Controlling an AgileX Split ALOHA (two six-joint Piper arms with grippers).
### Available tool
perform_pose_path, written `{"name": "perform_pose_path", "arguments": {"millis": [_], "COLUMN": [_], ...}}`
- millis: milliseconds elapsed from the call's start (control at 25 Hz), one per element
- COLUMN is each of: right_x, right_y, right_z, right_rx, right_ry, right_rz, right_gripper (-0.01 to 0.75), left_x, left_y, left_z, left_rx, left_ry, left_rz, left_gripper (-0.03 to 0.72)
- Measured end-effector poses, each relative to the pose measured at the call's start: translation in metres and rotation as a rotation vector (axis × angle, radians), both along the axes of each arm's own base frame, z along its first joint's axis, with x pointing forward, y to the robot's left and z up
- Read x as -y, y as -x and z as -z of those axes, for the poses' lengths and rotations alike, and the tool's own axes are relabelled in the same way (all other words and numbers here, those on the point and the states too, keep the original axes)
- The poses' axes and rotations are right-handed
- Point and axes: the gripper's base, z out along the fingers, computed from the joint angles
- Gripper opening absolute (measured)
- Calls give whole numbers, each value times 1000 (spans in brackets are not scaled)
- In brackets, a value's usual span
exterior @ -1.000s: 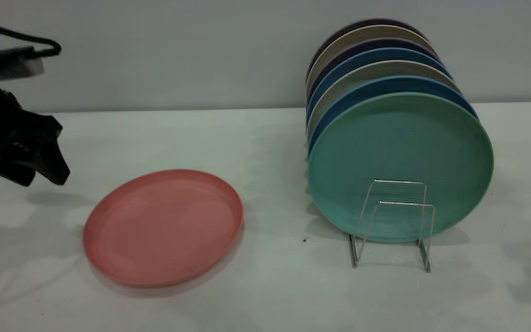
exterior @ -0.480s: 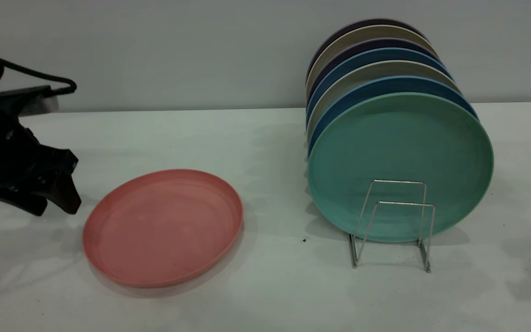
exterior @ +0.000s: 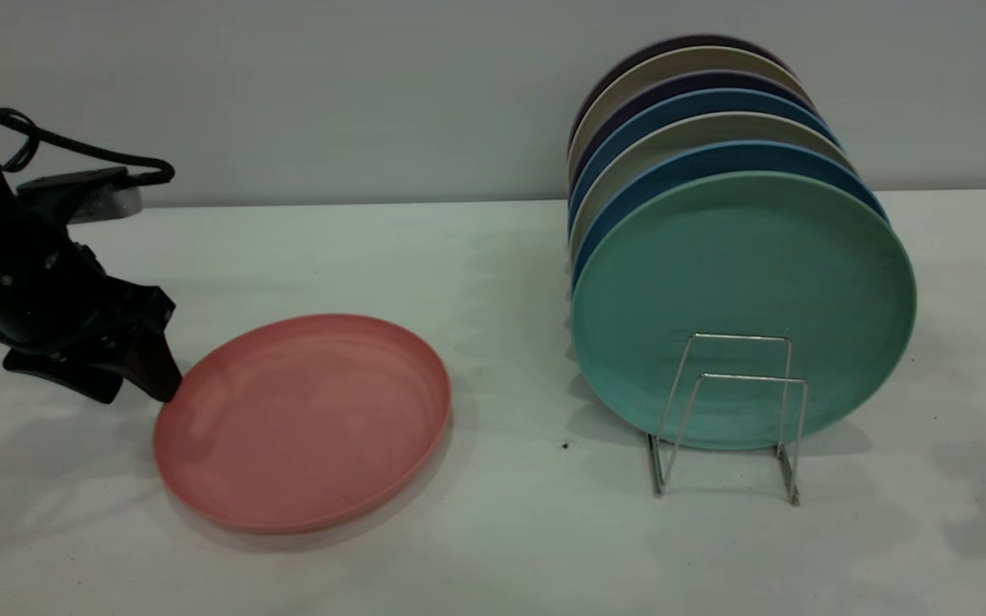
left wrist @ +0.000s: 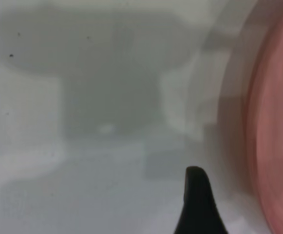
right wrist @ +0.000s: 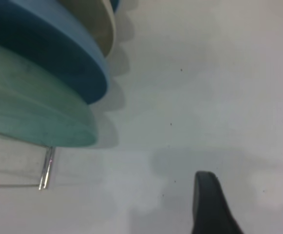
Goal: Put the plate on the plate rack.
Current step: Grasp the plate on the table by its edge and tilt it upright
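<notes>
A round salmon-pink plate (exterior: 303,421) lies flat and face up on a smooth white table (exterior: 501,547), towards the left side of the exterior view; its surface is matte, with a low raised rim running around a shallow flat well; it rests on the table, touched by nothing above.

The left gripper (exterior: 138,385), black and angular with dark tapered fingers, sits low over the table at the plate's left edge; its nearer fingertip stands just beside the rim, and whether it touches cannot be told; a black cable loops over the arm behind it. In the left wrist view one dark rounded fingertip (left wrist: 196,195) shows beside the curved pink rim (left wrist: 277,131); the second finger is out of frame, so whether the fingers are spread or closed cannot be told; nothing is seen grasped.

To the right stands the plate rack (exterior: 728,419), thin silver wire bent into upright squared loops, much shorter than the plates it carries; a row of round plates stands on edge in it; frontmost is a teal-green plate (exterior: 741,291), behind it blue plates (exterior: 715,162) alternating with beige and dark ones; two front loops stand free.

The right gripper (right wrist: 212,204) appears only in its own wrist view, as one dark finger over bare table near the rack's end; its grip cannot be told.
</notes>
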Motion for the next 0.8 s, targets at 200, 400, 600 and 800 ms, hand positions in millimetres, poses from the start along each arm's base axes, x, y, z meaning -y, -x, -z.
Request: {"name": "perform_pose_path", "arguments": {"millis": [200,400,600,800], "right_x": [0,0,0,0], "right_y": [0,0,0,-1], "right_z": [0,0,0,-1], "right_rx": [0,0,3,10], "right_ry": [0,0,1,2], "right_rz": [0,0,1,2], "right_gripper": [426,426,426,415], "left_x": [7,10,10,10], "left_y": [0,0,-2,-4], "left_z": [11,21,23,22], "left_rx": [-16,-34,-32,-22], "left_ry": [1,1,4,0], "left_rz": [8,16,9,7], "left_gripper": [522,519,471,363]}}
